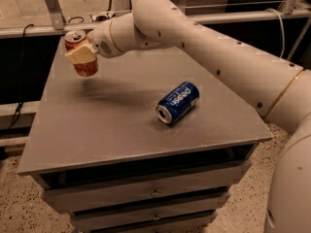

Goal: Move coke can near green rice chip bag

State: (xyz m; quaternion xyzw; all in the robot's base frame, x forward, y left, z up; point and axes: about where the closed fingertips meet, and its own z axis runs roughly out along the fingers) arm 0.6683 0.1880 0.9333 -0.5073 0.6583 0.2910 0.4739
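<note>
We take the blue Pepsi can [178, 102] as our landmark. It lies on its side near the middle of the grey worktop [112, 135], with its silver end turned toward the front edge.

Well to the left of it and farther back, we find the tool [82, 53] over the worktop's far left corner. It is clamped on the coke can [87, 69], with one tan finger pad [77, 56] pressed across the can's middle. The coke can is roughly upright, leaning a little, its silver top uppermost. It hangs clear of the surface, and we see a soft shadow on the worktop between it and the Pepsi can.

The white arm [214, 52] passes behind and above the Pepsi can, running from the right edge of the view across to the tool.

Below the Pepsi can, under the worktop's front edge, we see stacked drawers [146, 193].
</note>
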